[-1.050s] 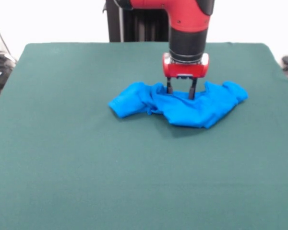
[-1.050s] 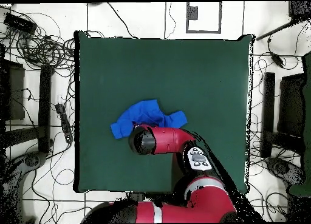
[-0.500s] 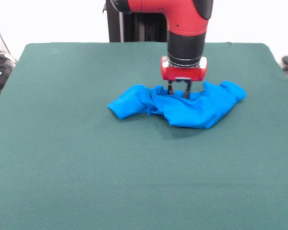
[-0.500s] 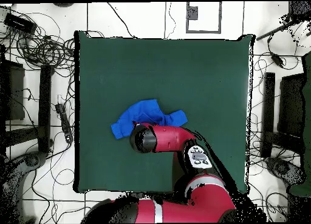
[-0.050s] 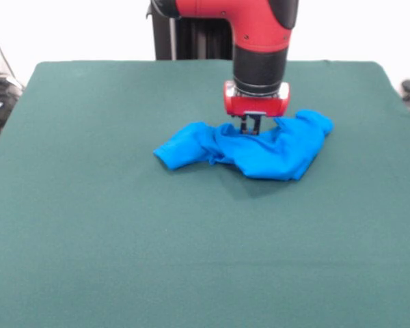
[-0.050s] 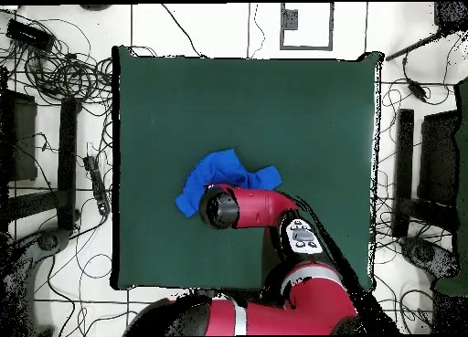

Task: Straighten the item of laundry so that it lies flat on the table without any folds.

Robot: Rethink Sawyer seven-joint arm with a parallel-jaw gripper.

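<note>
The item of laundry is a bright blue crumpled heap in the far middle of the dark green table. One sleeve-like end sticks out to its left and a lump stands up at its right. No print shows. My gripper comes straight down on the heap's back edge, its two fingers pinched together on a fold of the cloth. In the overhead view the arm's red wrist covers the gripper, and the item of laundry shows above and beside it.
The table is bordered by cables and black equipment on the floor at both sides in the overhead view. A black stand rises behind the far table edge.
The fingers have closed from spread apart to pinched on the cloth. The gripper has shifted slightly left and down in the front view, and the heap's right end has been drawn inward.
</note>
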